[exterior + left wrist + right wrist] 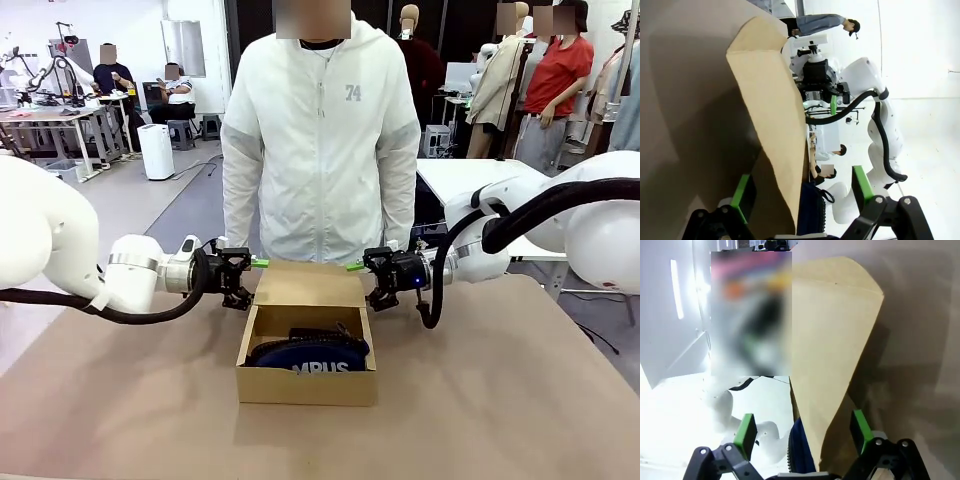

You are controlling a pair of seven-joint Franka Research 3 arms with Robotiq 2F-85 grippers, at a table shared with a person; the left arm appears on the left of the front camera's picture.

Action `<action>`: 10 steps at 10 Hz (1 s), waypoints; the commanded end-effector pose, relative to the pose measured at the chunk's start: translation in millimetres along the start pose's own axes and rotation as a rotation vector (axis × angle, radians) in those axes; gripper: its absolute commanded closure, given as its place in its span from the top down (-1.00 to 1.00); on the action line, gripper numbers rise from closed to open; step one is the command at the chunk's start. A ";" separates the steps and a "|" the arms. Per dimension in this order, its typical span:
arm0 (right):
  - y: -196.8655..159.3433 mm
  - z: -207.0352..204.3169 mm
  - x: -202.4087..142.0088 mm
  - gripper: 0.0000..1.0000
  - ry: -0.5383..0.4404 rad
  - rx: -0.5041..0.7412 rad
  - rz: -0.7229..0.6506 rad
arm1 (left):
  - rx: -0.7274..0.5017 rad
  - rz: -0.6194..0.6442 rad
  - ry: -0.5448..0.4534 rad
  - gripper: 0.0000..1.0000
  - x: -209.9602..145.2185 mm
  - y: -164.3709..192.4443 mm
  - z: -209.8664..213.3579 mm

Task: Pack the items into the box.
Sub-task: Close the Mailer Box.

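Brown surface (pixel 520 400), box (pixel 305 385) at middle. Room behind: grey floor, work tables with seated people (pixel 110 75) far left, white table (pixel 470 180) at right. Person (pixel 320 140) in white hooded jacket stands at far edge, just behind box. Flap lid (pixel 308 285) raised on far side. Navy pouch (pixel 310 355) inside box. Left jaws wide apart at flap's left edge, right jaws wide apart at right edge. Contact: cannot tell.
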State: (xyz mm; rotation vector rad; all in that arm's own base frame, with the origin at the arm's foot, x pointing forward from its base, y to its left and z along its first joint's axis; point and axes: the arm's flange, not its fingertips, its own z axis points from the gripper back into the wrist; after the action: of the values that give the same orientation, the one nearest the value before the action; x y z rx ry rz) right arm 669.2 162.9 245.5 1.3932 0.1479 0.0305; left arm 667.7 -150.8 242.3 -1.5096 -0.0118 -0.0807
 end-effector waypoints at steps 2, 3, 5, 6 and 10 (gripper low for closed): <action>2.7 -2.4 6.0 0.50 0.006 -0.003 0.042 | -0.018 0.002 0.051 0.62 1.3 -0.7 -0.9; 2.9 -2.3 5.6 0.13 0.007 0.005 0.047 | -0.020 -0.018 0.056 0.23 -0.3 -2.6 -0.7; 4.3 -2.4 4.6 -0.42 -0.016 0.021 0.055 | -0.007 0.001 0.076 -0.54 0.4 -1.6 -1.5; 5.1 -2.1 3.5 -0.42 -0.007 0.012 0.062 | -0.004 0.004 0.073 -0.54 0.5 -0.8 -2.0; 6.2 -3.5 0.1 -0.42 0.007 0.001 0.082 | 0.003 -0.012 0.074 -0.54 0.0 -1.3 -3.9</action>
State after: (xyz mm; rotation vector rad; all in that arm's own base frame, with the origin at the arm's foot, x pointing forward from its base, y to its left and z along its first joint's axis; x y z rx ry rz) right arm 668.9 164.6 246.3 1.3961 0.1180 0.0721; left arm 663.4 -154.1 239.0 -1.5066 0.0366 -0.1297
